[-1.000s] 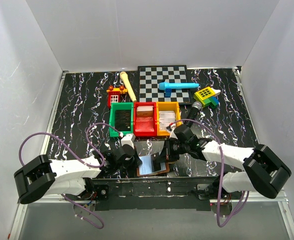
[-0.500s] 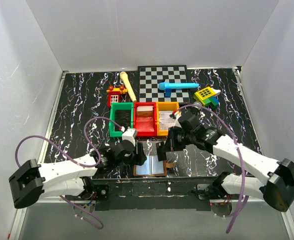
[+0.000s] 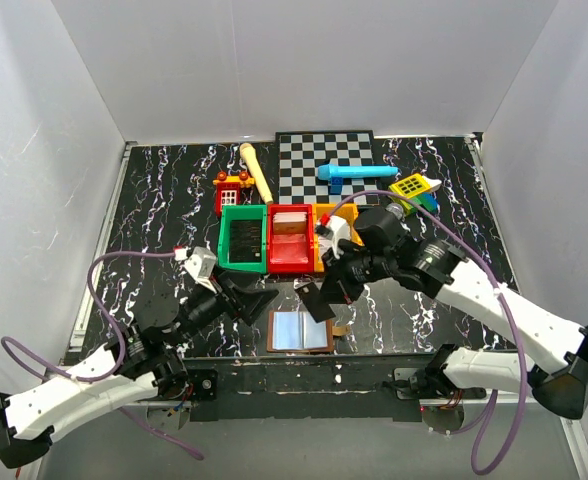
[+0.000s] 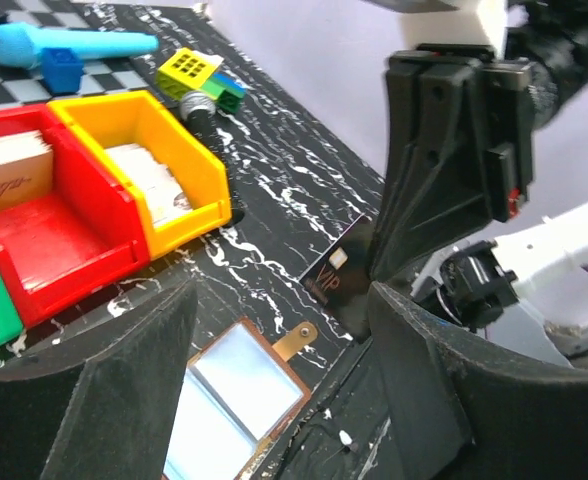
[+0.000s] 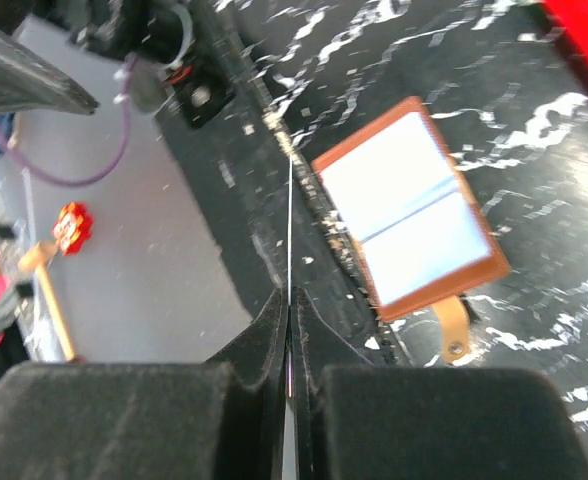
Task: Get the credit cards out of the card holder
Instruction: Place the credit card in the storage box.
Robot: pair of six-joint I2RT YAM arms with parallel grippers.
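Note:
The brown card holder (image 3: pixel 301 331) lies open near the table's front edge, pale blue panels up; it also shows in the left wrist view (image 4: pixel 236 392) and the right wrist view (image 5: pixel 409 215). My right gripper (image 3: pixel 328 287) is shut on a black credit card (image 3: pixel 315 301) marked VIP (image 4: pixel 339 275), held above the table just beyond the holder. In its own view the gripper (image 5: pixel 289 325) pinches the card (image 5: pixel 289 235) edge-on. My left gripper (image 3: pixel 253 298) hangs open and empty left of the holder, and its fingers (image 4: pixel 94 400) frame the holder.
Green (image 3: pixel 242 238), red (image 3: pixel 290 238) and orange (image 3: pixel 325 214) bins stand in a row behind the holder; the red (image 4: pixel 44 225) and orange (image 4: pixel 164 150) ones hold cards. Farther back are a checkerboard (image 3: pixel 314 160), a blue toy (image 3: pixel 354 173), a yellow block (image 3: pixel 412 187), a red toy (image 3: pixel 232 190) and a wooden stick (image 3: pixel 257 170).
My left gripper has opened and drawn back to the left, off the holder. My right gripper has lifted the black card up and away from the holder.

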